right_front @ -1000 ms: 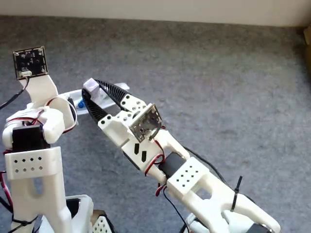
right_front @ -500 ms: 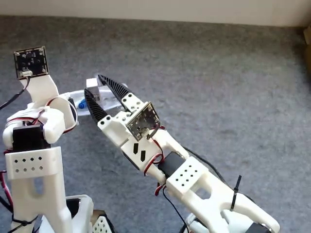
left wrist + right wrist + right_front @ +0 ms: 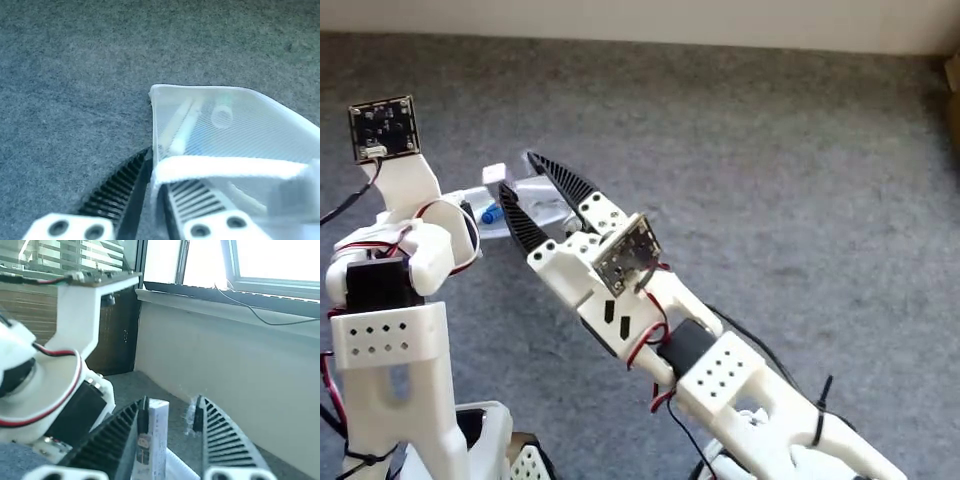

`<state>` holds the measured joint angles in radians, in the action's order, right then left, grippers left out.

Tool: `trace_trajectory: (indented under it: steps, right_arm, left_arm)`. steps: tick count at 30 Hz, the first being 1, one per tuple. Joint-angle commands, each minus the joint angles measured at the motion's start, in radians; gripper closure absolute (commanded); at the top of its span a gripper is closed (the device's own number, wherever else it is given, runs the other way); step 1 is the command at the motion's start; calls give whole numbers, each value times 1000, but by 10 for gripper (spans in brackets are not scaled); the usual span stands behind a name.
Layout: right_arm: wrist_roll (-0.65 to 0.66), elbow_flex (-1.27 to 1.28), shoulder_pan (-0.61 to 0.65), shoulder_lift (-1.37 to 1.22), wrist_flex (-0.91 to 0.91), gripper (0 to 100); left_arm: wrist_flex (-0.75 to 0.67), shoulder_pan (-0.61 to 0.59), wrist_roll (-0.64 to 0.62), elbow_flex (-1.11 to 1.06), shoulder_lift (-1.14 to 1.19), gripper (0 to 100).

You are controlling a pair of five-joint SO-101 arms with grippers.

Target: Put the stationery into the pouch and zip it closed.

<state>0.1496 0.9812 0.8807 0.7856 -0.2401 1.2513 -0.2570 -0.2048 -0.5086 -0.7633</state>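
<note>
My left gripper [image 3: 153,172] is shut on the rim of the clear mesh pouch [image 3: 225,130], which holds a pen and other small items. In the high view the pouch [image 3: 542,192] sticks out from under the left arm, a blue piece [image 3: 490,213] showing inside it. My right gripper [image 3: 517,173] hangs open just above the pouch. A small white eraser box [image 3: 494,173] sits at its fingertips. In the right wrist view the eraser box [image 3: 154,440] stands upright against one black finger [image 3: 120,427], with a gap to the other.
Grey carpet [image 3: 770,150] covers the floor to the right and beyond. The left arm's white body [image 3: 390,300] stands close beside the right gripper. A pale wall [image 3: 640,20] runs along the far edge.
The right gripper's fingers have spread apart from the white eraser box they were pinching. The box now sits slightly further left at the fingertips. The left arm has kept still.
</note>
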Motion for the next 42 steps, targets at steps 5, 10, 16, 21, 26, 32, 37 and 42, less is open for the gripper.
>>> trace_trajectory:
  steps: [5,10,16,21,26,32,37,42]
  right_arm:
    - [17,-4,67,173,229,885]
    - [14,-4,82,183,321,983]
    - [12,-12,82,88,329,994]
    - [11,-65,45,-140,246,994]
    - [11,-99,5,-219,191,994]
    - [11,-64,27,-21,240,994]
    - [11,-10,59,191,358,994]
    - [11,-10,65,248,360,994]
  left_arm:
    - [-15,24,-5,21,2,993]
    - [-12,24,-5,21,2,993]
    - [-12,25,-8,22,1,993]
    - [-11,25,-8,22,-1,993]
    - [-11,24,-8,22,-1,993]
    - [-14,24,-6,22,-1,993]
    - [-14,24,-5,22,1,993]
    - [-15,24,-5,22,1,993]
